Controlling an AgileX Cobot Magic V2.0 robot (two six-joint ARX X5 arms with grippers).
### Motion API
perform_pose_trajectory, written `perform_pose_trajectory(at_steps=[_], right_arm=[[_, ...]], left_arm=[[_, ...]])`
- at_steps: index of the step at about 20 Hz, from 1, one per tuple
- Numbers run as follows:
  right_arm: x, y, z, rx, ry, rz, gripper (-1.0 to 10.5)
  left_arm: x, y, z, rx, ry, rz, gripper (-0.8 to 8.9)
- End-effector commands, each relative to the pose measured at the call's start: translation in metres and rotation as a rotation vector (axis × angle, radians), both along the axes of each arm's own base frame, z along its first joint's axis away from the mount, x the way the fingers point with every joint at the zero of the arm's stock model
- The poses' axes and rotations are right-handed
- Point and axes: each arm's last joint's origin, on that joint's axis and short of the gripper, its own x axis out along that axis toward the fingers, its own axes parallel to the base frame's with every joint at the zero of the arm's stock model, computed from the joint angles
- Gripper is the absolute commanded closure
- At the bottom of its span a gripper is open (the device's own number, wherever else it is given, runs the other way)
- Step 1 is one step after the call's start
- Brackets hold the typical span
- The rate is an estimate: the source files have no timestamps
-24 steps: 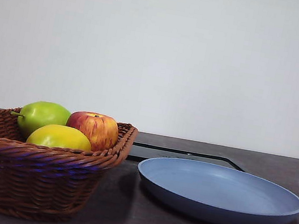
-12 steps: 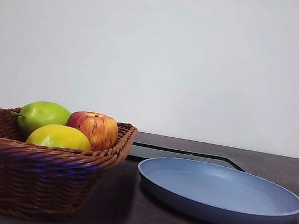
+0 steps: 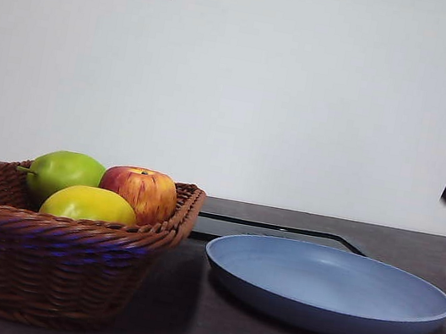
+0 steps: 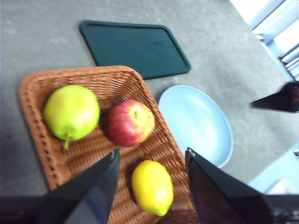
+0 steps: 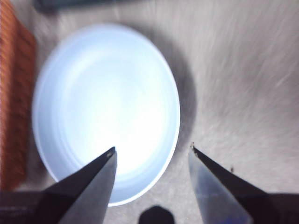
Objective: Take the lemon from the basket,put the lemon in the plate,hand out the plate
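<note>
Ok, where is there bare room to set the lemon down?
The plate is bare all over. Bare table lies between it and the black tray. The basket is crowded: pear, apple, lemon.

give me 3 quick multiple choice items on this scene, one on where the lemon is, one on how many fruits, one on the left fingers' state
1. Where is the lemon?
A. on the plate
B. in the basket
C. on the black tray

2. How many fruits lie in the basket?
A. two
B. three
C. four

3. How is the left gripper?
A. open and empty above the basket
B. shut on the lemon
C. shut on the plate rim

Answers:
1 B, the left wrist view shows the lemon on the wicker, while the plate is bare.
2 B, the lemon, the red apple and the green fruit.
3 A, its fingers stand wide apart with the lemon below the gap, untouched.
</note>
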Motion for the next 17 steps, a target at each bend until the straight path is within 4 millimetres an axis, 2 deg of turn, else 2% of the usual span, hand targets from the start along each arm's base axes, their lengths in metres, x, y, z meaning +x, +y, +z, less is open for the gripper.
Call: perform_pose_trajectory(at_steps=[1, 6, 12, 17], right_arm=[[0.014, 0.007, -0.014, 0.003, 0.043, 0.037, 6.8], [0.035, 0.01, -0.049, -0.005, 0.122, 0.04, 7.1], [0.043, 0.011, -0.066, -0.003, 0.156, 0.03, 7.2], [0.046, 0.011, -0.075, 0.0, 0.184, 0.028, 8.9]], left_arm=[[0.001, -0.001, 0.006, -0.021, -0.002, 0.005, 5.66], [0.001, -0.001, 0.006, -0.023, 0.002, 0.004, 5.66], [0.001, -0.001, 0.006, -0.023, 0.002, 0.004, 5.66], [0.001, -0.001, 0.006, -0.022, 0.002, 0.005, 5.66]])
